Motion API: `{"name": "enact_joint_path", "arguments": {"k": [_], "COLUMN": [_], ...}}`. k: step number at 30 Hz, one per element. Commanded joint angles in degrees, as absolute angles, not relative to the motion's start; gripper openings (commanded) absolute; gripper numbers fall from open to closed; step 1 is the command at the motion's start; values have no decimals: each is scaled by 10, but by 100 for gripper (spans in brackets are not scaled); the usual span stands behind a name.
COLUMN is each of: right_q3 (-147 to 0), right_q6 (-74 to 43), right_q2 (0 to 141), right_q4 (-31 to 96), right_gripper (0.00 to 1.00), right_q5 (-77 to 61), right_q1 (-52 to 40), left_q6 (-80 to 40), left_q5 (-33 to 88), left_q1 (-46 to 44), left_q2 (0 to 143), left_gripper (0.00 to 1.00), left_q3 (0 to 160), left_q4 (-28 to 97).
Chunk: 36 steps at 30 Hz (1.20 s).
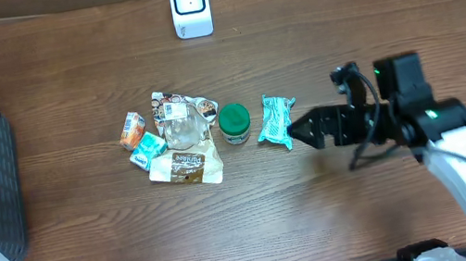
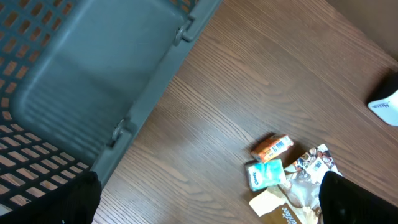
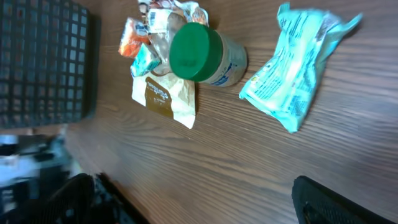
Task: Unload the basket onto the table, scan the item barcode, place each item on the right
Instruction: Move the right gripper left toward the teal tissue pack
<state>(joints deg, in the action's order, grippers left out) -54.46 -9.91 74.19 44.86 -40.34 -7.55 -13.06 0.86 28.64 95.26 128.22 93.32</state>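
Right gripper [image 1: 298, 128] wide open, empty, just beside teal packet [image 1: 276, 121]

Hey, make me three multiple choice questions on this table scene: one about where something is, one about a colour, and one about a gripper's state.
1. Where in the overhead view is the white scanner?
A) at the lower edge
B) at the top edge, near the middle
C) at the right edge

2. What colour is the lid of the jar?
A) red
B) green
C) white

3. The right gripper, beside the teal packet, is:
A) shut on the packet
B) shut on the jar
C) open, holding nothing

Answers:
1 B, the scanner stands alone at the top centre.
2 B, the lid shows green in both the overhead and right wrist views.
3 C, its fingers stand wide apart and the packet lies free ahead of them.
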Motion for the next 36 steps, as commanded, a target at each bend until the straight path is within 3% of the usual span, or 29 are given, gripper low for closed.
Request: {"name": "enact_joint_path", "arguments": {"k": [1, 5, 22, 26, 30, 36], "right_q3": [-556, -556, -674, -674, -674, -673], "right_q6": [-126, -131, -228, -227, -227, -244], "right_q2": [797, 835, 840, 840, 840, 858], "right_q4": [430, 427, 482, 452, 431, 421], "right_gripper": [100, 79, 84, 100, 100, 83], "right_q5": [-447, -418, -201, -202, -205, -193], "right_q1": [-78, -84, -208, -215, -215, -217], "left_q6": [-118, -118, -118, -118, -118, -118], "left_q5": [11, 11, 11, 11, 11, 11], "left_q1": [289, 289, 289, 289, 289, 289], "left_q2": [955, 955, 955, 955, 955, 955], "left_gripper": [100, 100, 100, 100, 100, 100], "left_q3": [1290, 1290, 1290, 1290, 1290, 1290], "left_q4": [933, 933, 933, 933, 933, 933]}}
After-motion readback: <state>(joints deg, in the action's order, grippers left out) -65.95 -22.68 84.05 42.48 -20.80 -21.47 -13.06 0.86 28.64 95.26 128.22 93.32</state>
